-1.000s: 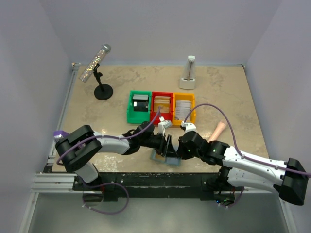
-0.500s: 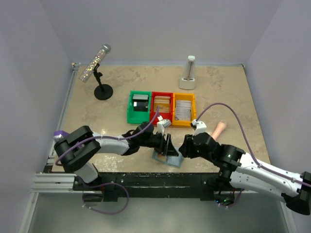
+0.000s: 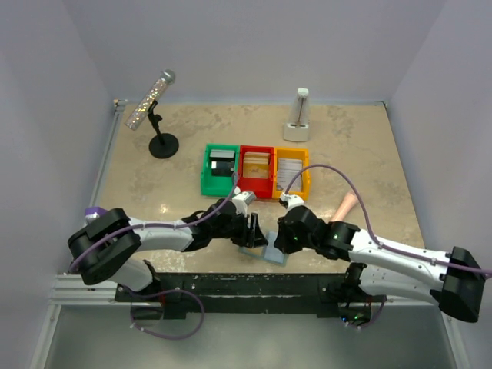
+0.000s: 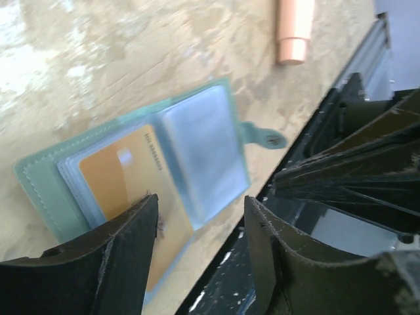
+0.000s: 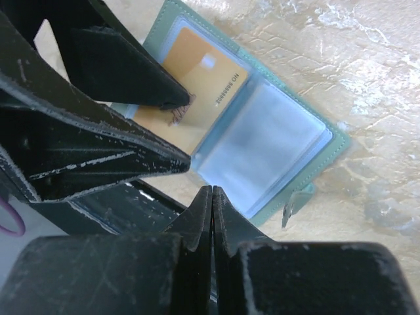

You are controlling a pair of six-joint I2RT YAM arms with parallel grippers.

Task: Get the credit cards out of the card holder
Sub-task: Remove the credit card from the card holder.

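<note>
At the near edge of the tabletop (image 3: 369, 146), about midway along it: card holder (image 4: 46, 190), pale blue-grey, lying open and flat, both panels face up, small tab (image 4: 266, 136) sticking out from the empty panel's side. In one panel, behind clear plastic, an orange card (image 4: 121, 177) with a chip. In the other panel, only empty clear pockets.

Left jaws: released and spread wide, grasping nothing. One fingertip (image 4: 147, 207) hovering over the middle of the orange card, the other finger off the holder's near side, over the black rail.

Right jaws: clenched tight together, nothing between them, tips pointing at the near rim of the empty-pocket panel. Touching it or just above it, cannot tell.

Toward the right edge, near the right arm: a peach-coloured cylinder (image 3: 346, 205) lying on its side.

Mid-tabletop, touching in a row: green bin (image 3: 206, 173) with a dark card (image 3: 222, 164), red bin (image 3: 256, 149) with a tan card (image 3: 256, 164), yellow bin (image 3: 305, 178) with whitish cards (image 3: 287, 170).

Toward the far left corner: a glittery microphone (image 3: 150, 100) tilted on a black stand. By the far edge, right of centre: a white tapered upright object (image 3: 298, 115).
</note>
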